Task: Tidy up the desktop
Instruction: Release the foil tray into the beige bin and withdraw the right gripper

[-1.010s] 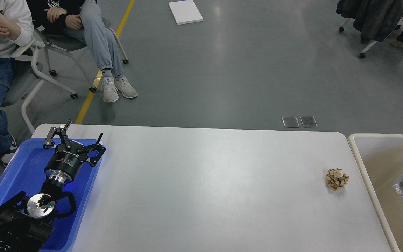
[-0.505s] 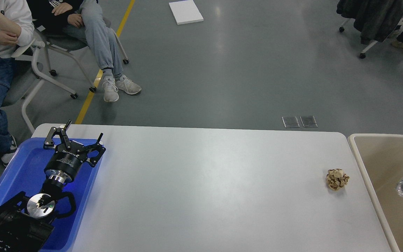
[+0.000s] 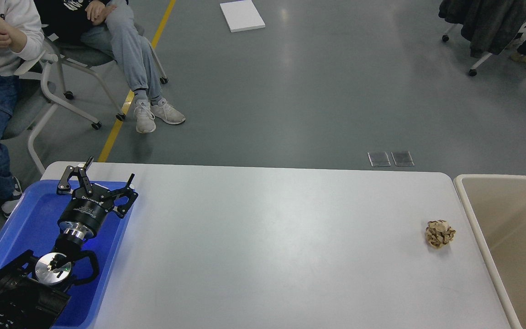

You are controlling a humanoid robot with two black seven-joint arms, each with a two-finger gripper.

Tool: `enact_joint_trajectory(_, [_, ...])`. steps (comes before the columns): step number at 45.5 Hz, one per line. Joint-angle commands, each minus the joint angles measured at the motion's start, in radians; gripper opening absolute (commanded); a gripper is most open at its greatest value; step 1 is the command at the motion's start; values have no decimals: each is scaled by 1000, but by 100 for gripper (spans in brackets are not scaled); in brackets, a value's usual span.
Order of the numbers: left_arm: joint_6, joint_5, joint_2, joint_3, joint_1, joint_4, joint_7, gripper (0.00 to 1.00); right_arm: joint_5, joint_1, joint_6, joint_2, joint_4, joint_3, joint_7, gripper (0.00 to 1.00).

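Left end effector sits with fingers spread and empty above the blue tray at the bench far-left corner, well apart from the crumpled brown paper ball near the right edge. Risk: a light ball may roll off or be nudged short of the beige bin if approached carelessly. Right end effector is out of view, and tray and bin are cut off at the frame edges.

A broad, bare worktop lies open between a blue tray at left and a beige bin at right; only a crumpled paper ball stands near the bin.
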Motion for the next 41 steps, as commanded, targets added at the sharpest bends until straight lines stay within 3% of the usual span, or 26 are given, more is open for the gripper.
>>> enact_joint_trajectory(1, [0,0,-1,1,0,-1,1,100,3,27,-2,6,-9,-4,-1,95])
enact_joint_trajectory(13, [0,0,-1,1,0,0,1,100,23,75,2,-3,11,-2,-1,100])
enact_joint_trajectory(29, [0,0,-1,1,0,0,1,100,162,135,8,-30,147,-16,-8,100])
enact_joint_trajectory(33, [0,0,0,1,0,0,1,100,158,191,16,-65,263,-39,-11,100])
enact_joint_trajectory(38, [0,0,-1,1,0,-1,1,100,158,297,15,-198,504,-125,-11,100])
enact_joint_trajectory(41, [0,0,-1,1,0,-1,1,100,159,358,15,-204,569,-195,-11,100])
